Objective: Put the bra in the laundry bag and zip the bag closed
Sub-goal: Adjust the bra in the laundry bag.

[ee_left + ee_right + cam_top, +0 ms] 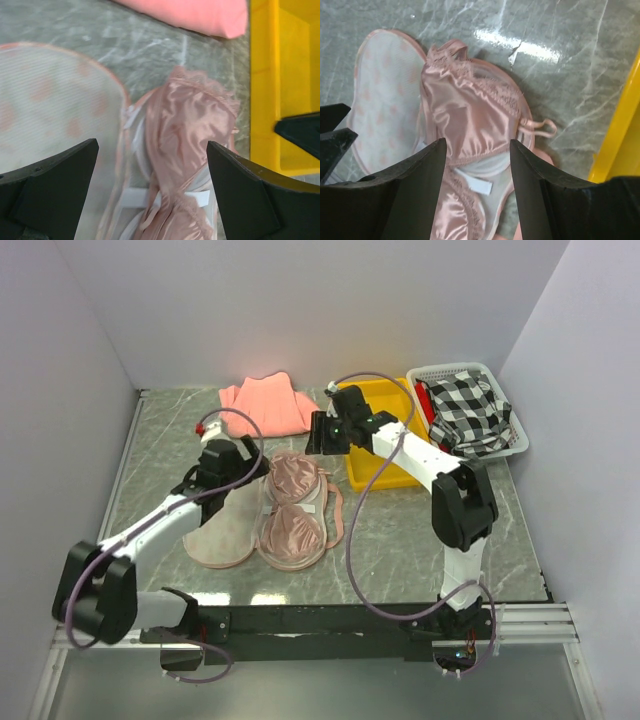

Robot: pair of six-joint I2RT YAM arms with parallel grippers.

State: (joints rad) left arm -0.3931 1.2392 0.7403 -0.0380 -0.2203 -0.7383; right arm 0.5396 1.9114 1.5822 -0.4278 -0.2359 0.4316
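Note:
The shiny pink bra (293,510) lies cups up on the right half of the opened laundry bag, whose beige printed flap (222,532) is spread out to its left. My left gripper (240,458) hovers open by the bra's far-left side. In the left wrist view its gripper (152,185) spans the bra (185,120) and the bag's edge (55,105) without touching them. My right gripper (322,435) hangs open above the bra's far end. In the right wrist view its gripper (477,170) frames the bra (470,110), with the bag flap (382,105) at the left.
A folded salmon-pink cloth (265,400) lies at the back. A yellow bin (380,440) sits just right of the bra, under the right arm. A white basket (515,435) with a checked cloth (470,410) stands at the back right. White walls enclose the table.

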